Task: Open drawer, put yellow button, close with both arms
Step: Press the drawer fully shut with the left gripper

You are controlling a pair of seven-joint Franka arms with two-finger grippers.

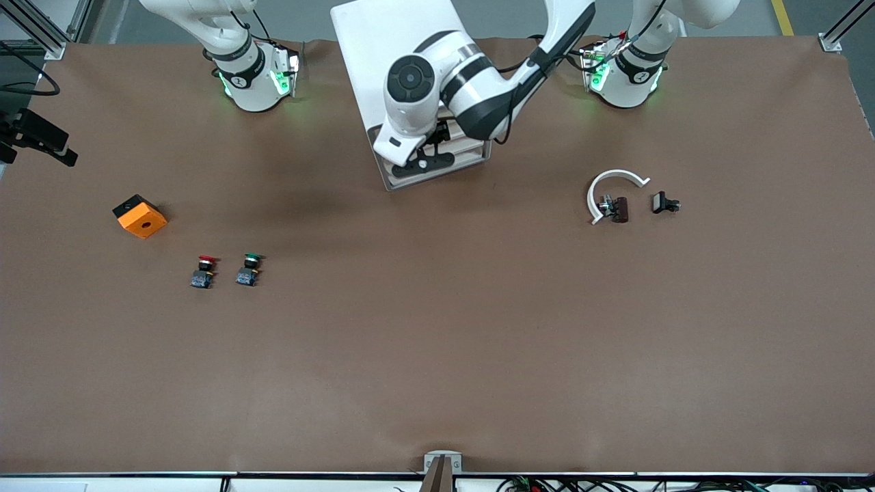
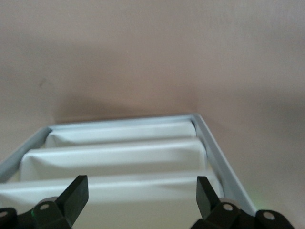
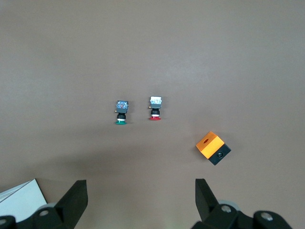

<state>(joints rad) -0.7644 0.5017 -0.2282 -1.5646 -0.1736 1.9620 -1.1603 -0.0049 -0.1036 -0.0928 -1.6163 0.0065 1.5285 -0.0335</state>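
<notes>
The white cabinet [image 1: 383, 41] stands between the two arm bases, its stacked cream drawer fronts facing the front camera. The left arm reaches across from its base, and my left gripper [image 1: 422, 164] hangs just over the cabinet's front. In the left wrist view my left gripper [image 2: 140, 186] is open, its fingers straddling the topmost drawer [image 2: 138, 210], with nothing held. My right gripper [image 3: 140, 186] is open and empty, high over bare table at the right arm's end; the front view shows it at the left edge. The yellow button is on the table at the right arm's end.
A red-capped button [image 1: 204, 271] and a green-capped button [image 1: 250, 268] stand side by side at the right arm's end, with the yellow button [image 1: 140, 216] beside them. At the left arm's end lie a white curved piece [image 1: 612, 188], a brown part [image 1: 617, 209] and a small black part [image 1: 664, 203].
</notes>
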